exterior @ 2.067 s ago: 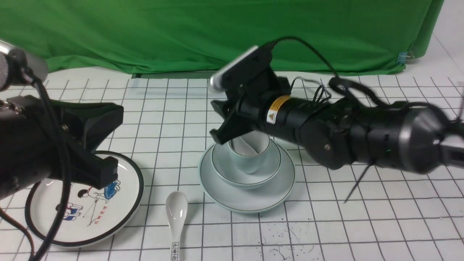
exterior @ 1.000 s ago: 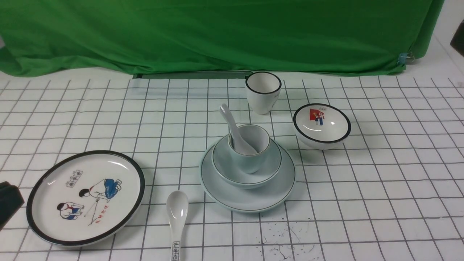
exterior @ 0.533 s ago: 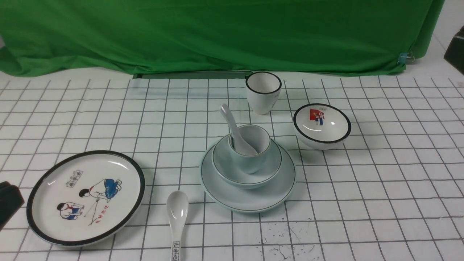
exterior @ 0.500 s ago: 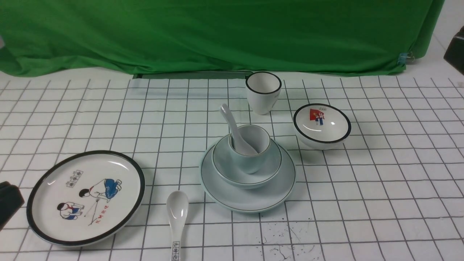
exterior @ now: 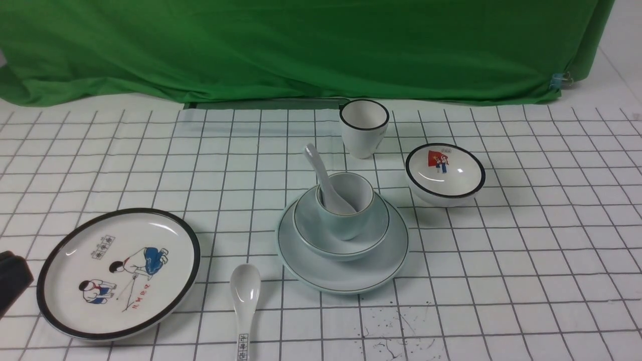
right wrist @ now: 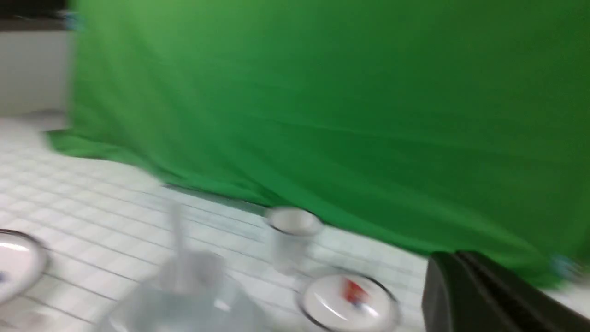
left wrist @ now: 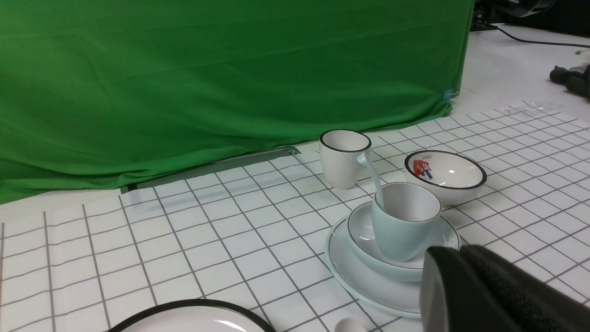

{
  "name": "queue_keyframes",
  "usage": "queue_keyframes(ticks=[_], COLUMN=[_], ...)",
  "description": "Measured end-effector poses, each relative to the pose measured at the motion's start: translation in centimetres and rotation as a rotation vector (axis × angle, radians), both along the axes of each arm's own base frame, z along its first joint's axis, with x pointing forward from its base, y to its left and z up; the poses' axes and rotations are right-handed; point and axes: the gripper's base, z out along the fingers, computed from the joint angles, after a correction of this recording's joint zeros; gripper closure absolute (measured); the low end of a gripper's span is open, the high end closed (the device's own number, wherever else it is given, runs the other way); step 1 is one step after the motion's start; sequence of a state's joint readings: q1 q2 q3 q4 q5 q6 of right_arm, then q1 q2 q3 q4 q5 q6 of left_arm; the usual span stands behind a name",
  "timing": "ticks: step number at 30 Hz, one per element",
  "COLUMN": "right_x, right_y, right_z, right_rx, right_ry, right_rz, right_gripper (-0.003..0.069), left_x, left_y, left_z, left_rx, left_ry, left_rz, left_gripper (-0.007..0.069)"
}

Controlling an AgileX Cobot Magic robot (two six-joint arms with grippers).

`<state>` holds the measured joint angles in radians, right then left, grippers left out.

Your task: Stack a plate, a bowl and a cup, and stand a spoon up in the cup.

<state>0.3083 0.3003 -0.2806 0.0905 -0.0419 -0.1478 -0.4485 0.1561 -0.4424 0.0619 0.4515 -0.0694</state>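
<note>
1. Green cloth (exterior: 301, 45) is hanging across the back, with the white gridded table (exterior: 526, 250) stretching out in front of it.
2. Sitting mid-table is the plate (exterior: 346, 273), carrying the bowl (exterior: 341, 240).
3. Nesting in that bowl is the cup (exterior: 346, 220).
4. Leaning out of the cup toward the robot's left is the spoon (exterior: 323, 175), bowl end down inside.
5. Left claw (left wrist: 488, 290) is hanging away from the stack, clenched on nothing.
6. Right claw (right wrist: 484, 295) is showing in its blurry wrist view, also clenched and empty.
</note>
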Motion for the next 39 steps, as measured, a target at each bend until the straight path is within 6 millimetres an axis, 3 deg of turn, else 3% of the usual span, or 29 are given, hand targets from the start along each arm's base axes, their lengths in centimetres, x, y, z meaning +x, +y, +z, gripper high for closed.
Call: queue_keyframes(ticks=[3,4,7,10,20,39], right_x=[-0.6,-0.7,-1.2,-1.7,-2.3,-2.3], right_y=[-1.4,-1.4,-2.4,-2.8,-3.0,-3.0], right_z=[-3.1,-3.1,-6.2,-8.1,-10.0,-10.1], right_rx=[0.002,0.003,0.013,0.045,0.037,0.034], right_ry=[0.023,0.018,0.044,0.069,0.242,0.254], right_rz=[-0.16,-0.16,-0.298,-0.356,-0.387,-0.375], right_gripper=[0.0648,0.0648,0.0648,0.0648,0.0648,0.0629], left_x=[0.0,0.0,0.0,0.0,0.0,0.0], left_y=[0.0,0.0,0.0,0.0,0.0,0.0], left_z=[0.0,0.0,0.0,0.0,0.0,0.0], left_rx=[0.0,0.0,0.0,0.0,0.0,0.0], left_ry=[0.0,0.0,0.0,0.0,0.0,0.0], left_rz=[0.0,0.0,0.0,0.0,0.0,0.0], left_gripper=[0.0656,0.0656,0.0656,0.0656,0.0655,0.0653])
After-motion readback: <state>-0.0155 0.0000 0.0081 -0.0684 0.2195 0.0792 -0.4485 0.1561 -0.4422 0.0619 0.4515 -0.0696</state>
